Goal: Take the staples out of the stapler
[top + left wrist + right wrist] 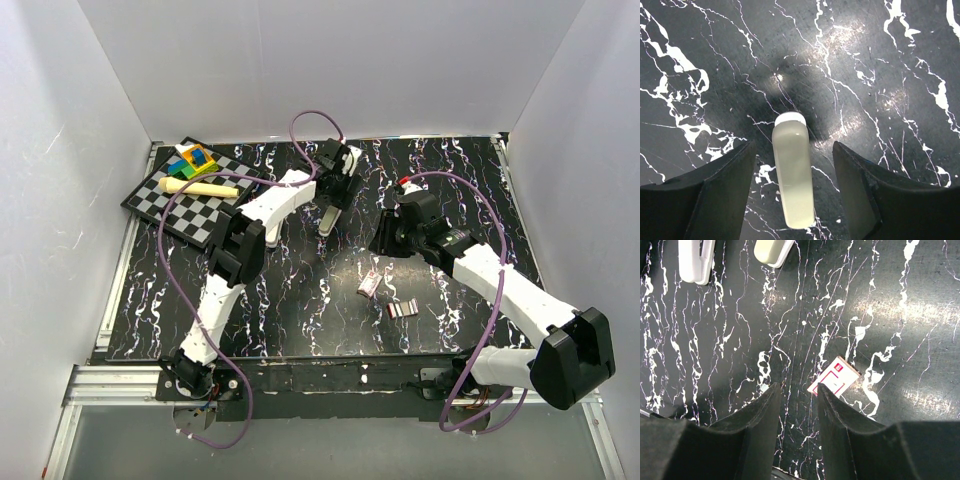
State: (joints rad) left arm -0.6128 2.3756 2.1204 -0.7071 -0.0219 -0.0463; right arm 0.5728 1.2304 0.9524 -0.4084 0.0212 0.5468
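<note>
The cream stapler (792, 170) lies flat on the black marbled table, lengthwise between the spread fingers of my left gripper (794, 146), with a gap on each side. From above, the stapler (328, 222) pokes out just below the left gripper (333, 200). My right gripper (797, 390) hovers open over bare table, nothing between its fingers. A white and red staple box (836, 377) lies just past its right finger. In the top view the box (368, 285) sits mid-table, with a short strip of staples (402, 309) next to it, below the right gripper (387, 240).
A chessboard (175, 205) holding coloured blocks and a cream stick rests at the rear left. White walls close in the table on three sides. A metal rail (120, 380) runs along the near edge by the arm bases.
</note>
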